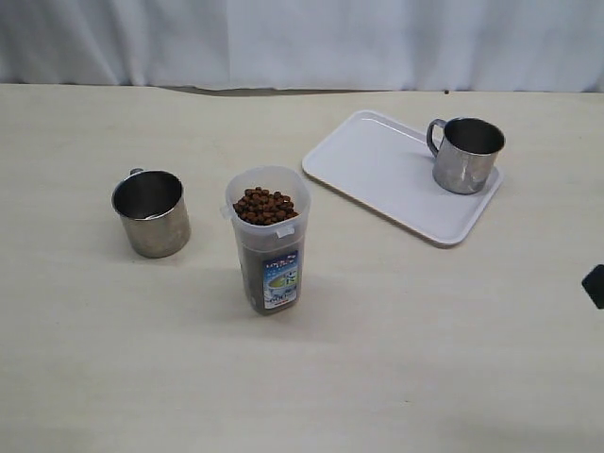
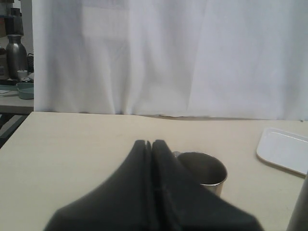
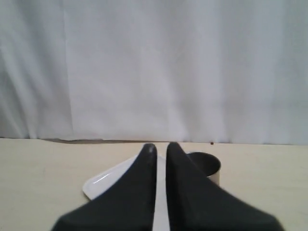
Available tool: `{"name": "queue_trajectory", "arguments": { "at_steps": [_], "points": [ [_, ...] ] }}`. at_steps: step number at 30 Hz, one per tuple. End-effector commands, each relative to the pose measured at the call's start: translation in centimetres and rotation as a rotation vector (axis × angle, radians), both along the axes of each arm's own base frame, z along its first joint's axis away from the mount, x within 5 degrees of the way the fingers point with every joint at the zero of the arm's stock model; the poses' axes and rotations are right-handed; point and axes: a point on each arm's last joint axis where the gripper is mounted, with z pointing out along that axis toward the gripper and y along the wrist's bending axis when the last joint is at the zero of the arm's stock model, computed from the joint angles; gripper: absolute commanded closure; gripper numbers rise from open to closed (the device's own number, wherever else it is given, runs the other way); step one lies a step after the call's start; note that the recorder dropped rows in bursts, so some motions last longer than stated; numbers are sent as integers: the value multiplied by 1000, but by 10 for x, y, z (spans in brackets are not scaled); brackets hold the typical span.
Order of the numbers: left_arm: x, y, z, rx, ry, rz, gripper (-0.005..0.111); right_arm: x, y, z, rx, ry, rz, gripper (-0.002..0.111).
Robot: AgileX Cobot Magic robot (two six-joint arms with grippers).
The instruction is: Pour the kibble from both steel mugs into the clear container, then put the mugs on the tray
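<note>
The clear container (image 1: 270,247) stands at mid-table, filled almost to the rim with kibble (image 1: 264,205). One steel mug (image 1: 151,213) stands empty on the table to its left. The other steel mug (image 1: 466,156) stands on the right end of the white tray (image 1: 377,179). My left gripper (image 2: 150,143) is shut with nothing in it, well above the table; the left mug (image 2: 209,173) shows just behind its fingers, apart from them. My right gripper (image 3: 160,147) has its fingers nearly together and empty, facing the tray (image 3: 108,180) and its mug (image 3: 207,166). Only a dark tip (image 1: 595,285) of it shows in the exterior view.
A white curtain hangs behind the table's far edge. Off the table's left side, a shelf holds a dark steel flask (image 2: 16,55) and a teal bowl (image 2: 25,90). A single dark pellet (image 3: 211,143) lies near the far edge.
</note>
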Motion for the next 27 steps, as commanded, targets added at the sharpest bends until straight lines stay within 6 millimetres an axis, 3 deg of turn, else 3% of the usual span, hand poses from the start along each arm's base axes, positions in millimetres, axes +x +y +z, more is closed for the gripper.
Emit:
{"name": "queue_trajectory", "arguments": {
  "at_steps": [1,15,27],
  "points": [
    [0,0,1,-7,-14,-2,107,-17,-8,3,43,7,-51,103],
    [0,0,1,-7,-14,-2,107,-57,-23,-3,59,9,-154,103],
    [0,0,1,-6,-17,-2,107,-58,-25,-7,66,47,-165,103]
  ]
}}
